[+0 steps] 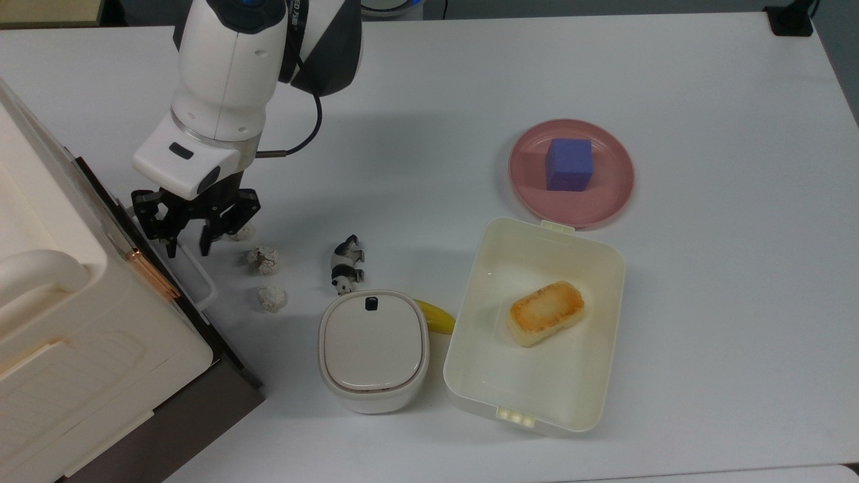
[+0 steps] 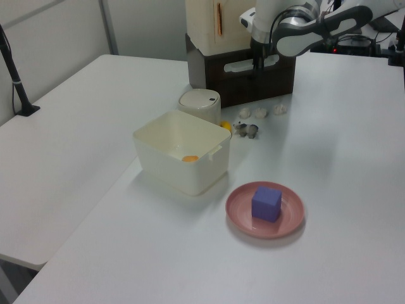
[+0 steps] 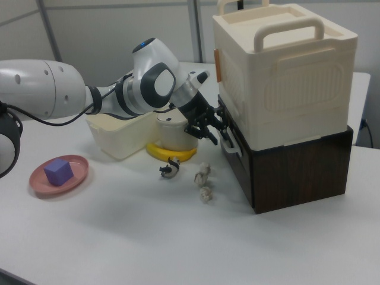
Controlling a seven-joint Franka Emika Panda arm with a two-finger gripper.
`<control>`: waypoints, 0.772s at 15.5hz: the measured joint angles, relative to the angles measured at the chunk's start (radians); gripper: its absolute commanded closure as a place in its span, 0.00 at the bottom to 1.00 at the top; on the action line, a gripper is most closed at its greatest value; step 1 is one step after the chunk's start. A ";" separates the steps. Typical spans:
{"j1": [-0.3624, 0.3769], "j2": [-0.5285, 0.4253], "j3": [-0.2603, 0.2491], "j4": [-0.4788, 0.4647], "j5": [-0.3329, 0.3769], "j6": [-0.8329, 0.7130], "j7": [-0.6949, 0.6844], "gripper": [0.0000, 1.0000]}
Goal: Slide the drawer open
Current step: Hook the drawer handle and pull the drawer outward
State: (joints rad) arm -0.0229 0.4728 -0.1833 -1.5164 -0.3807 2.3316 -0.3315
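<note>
Tool: we saw the tool (image 1: 188,247) closing around the handle (image 1: 194,274).
Drawer: the drawer (image 3: 237,155) was shut.
Risk: we feared slipping if pulled crooked.

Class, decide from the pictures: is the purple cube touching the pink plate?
Touching. In the left view the purple cube sits directly on the pink plate with no gap beneath it; the top view places it within the rim.
</note>
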 measured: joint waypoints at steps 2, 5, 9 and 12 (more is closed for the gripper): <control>0.000 0.000 -0.002 0.003 -0.002 0.000 -0.026 0.99; 0.009 -0.003 -0.003 0.004 -0.003 -0.022 -0.032 0.99; 0.070 -0.042 -0.003 -0.014 0.028 -0.152 -0.025 0.99; 0.162 -0.096 -0.001 -0.046 0.097 -0.302 -0.010 0.96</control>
State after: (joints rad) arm 0.1387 0.3769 -0.1843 -1.5623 -0.2838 2.0295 -0.3420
